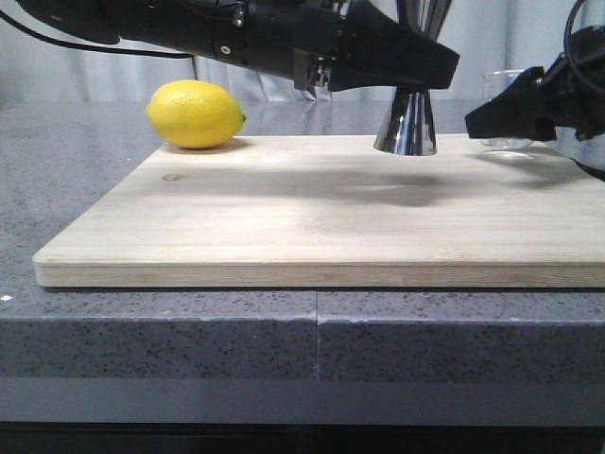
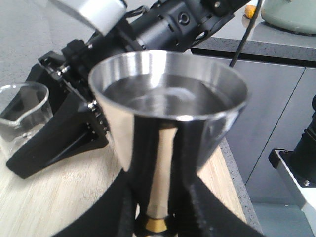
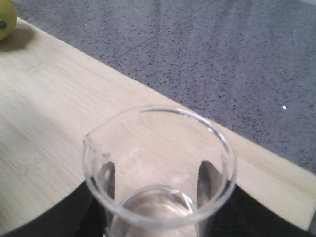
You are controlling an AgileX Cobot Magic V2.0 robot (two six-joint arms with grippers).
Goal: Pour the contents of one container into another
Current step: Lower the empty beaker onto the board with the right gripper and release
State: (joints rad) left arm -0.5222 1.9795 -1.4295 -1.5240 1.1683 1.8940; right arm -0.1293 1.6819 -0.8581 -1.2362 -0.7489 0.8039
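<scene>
The left gripper (image 2: 157,217) clamps the jigger (image 2: 168,128) at its waist; the right gripper (image 3: 158,217) apparently grips the beaker (image 3: 159,168). Pouring well means tilting the spout slowly over the jigger's mouth.

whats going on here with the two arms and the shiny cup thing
The left gripper is closed around the narrow waist of the tall shiny steel hourglass-shaped jigger, which is held above the pale wooden cutting board; its upper cup holds clear liquid. The right gripper holds the small clear glass beaker upright at the board's right side, only a little liquid showing at its bottom. A yellow lemon sits untouched at the board's far left corner. Nothing is being poured right now.
</scene>
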